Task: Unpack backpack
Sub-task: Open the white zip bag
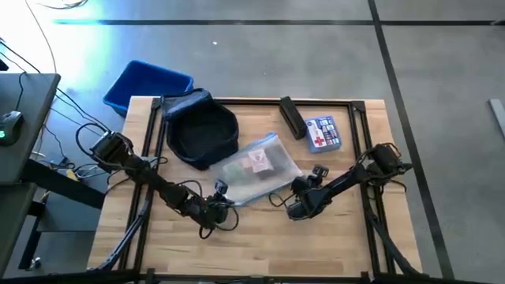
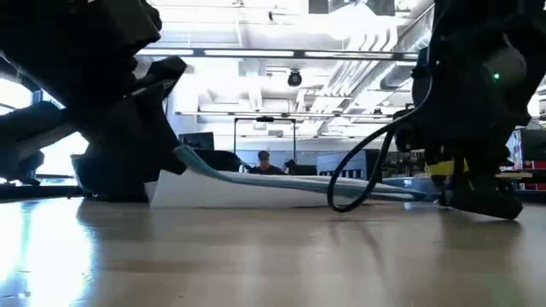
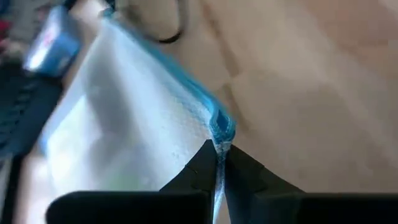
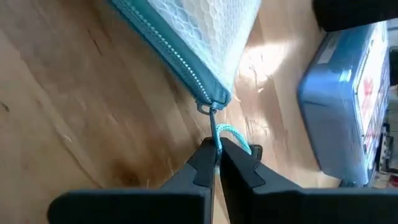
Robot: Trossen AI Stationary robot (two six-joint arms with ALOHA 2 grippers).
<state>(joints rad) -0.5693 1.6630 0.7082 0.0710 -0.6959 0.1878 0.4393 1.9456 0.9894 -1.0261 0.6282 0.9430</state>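
Toward the far-left corner of the desk (image 1: 355, 229): the backpack (image 1: 201, 126), dark navy, soft, lying with its mouth open; interior looks dark, and what remains inside cannot be told.

Items out on the desk, judged already unpacked: one clear mesh pouch (image 1: 256, 167) with teal zipper, mid-desk just beside the backpack; one black oblong item (image 1: 291, 117) near the far edge; one blue tin (image 1: 323, 132) with a red cross, beside it toward the far-right corner. Blue bin (image 1: 146, 83) stands on the floor off the far-left corner. Progress: well along; left is likely the pouch itself and a check of the backpack.

Left gripper (image 3: 217, 163): low over the desk at the pouch's near-left corner, fingers closed on the teal seam edge. Arm reaches in from the left edge, forearm nearly flat.

Right gripper (image 4: 214, 158): low at the pouch's near-right end, fingers pinched on the teal zipper pull cord (image 4: 227, 134). Arm stretches in from the right edge, likewise low.
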